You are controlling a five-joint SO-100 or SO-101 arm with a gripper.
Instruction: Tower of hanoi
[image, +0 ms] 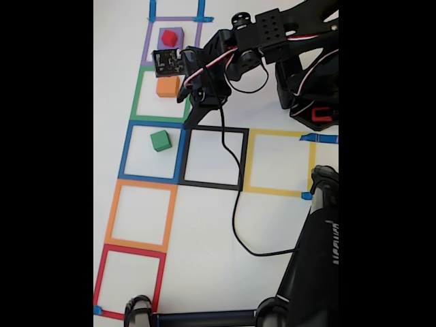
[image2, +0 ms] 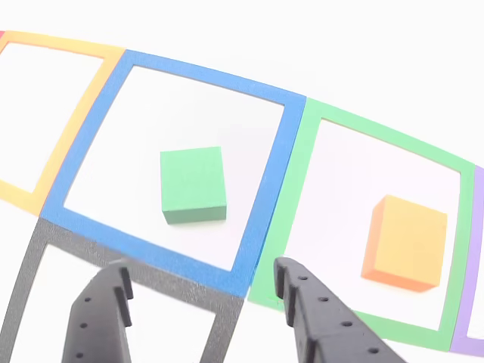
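Observation:
A green block point(image: 161, 140) point(image2: 193, 185) lies inside the blue tape square point(image: 127, 151) point(image2: 266, 197). An orange block point(image: 167, 86) point(image2: 404, 242) rests in the green tape square point(image: 137, 95) point(image2: 291, 204). Farther back, a purple block point(image: 178, 33) carries a small red block point(image: 169, 37) on top, inside the purple tape square. My gripper point(image: 194, 116) point(image2: 200, 274) hovers open over the corner where the blue, green and black squares meet, just short of the green block. Nothing sits between its fingers point(image2: 302, 302).
Black point(image: 242, 158), yellow point(image: 248, 162), orange point(image: 110, 211) and red point(image: 101, 276) tape squares hold nothing. A black cable point(image: 235, 204) trails across the black square toward a dark stand point(image: 320, 238) at the lower right. The arm's base point(image: 313, 95) stands at the upper right.

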